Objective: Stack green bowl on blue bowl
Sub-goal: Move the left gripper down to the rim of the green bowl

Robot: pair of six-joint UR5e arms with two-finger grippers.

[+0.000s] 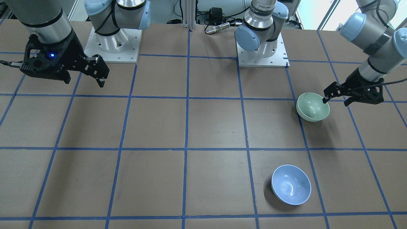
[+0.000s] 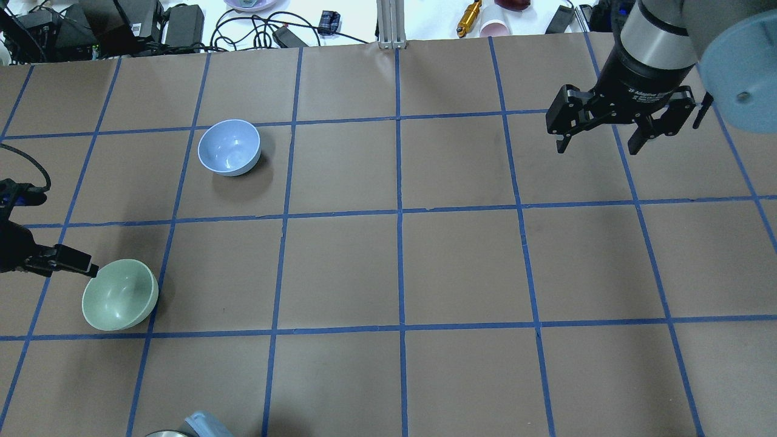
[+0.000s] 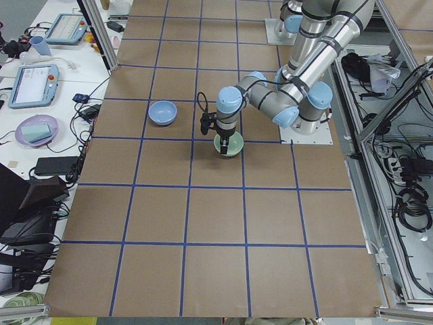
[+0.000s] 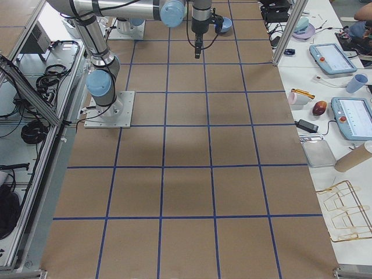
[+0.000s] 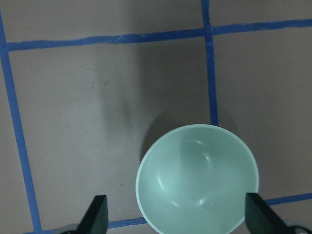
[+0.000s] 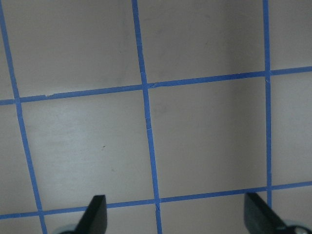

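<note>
The green bowl (image 1: 313, 106) stands upright on the brown table, on my left side; it also shows in the overhead view (image 2: 120, 294) and the left wrist view (image 5: 197, 178). My left gripper (image 1: 336, 101) is open and empty, just above the bowl's rim on its outer side. In the left wrist view (image 5: 178, 217) the bowl lies between the spread fingers. The blue bowl (image 1: 291, 184) stands upright and empty about one grid square farther from my base (image 2: 229, 147). My right gripper (image 2: 598, 144) is open and empty, high over the table's right side.
The table is marked by a grid of blue tape (image 2: 399, 212). The two arm bases (image 1: 111, 44) (image 1: 262, 51) stand at the table's near edge. Cables, cups and power bricks (image 2: 182, 21) lie beyond the far edge.
</note>
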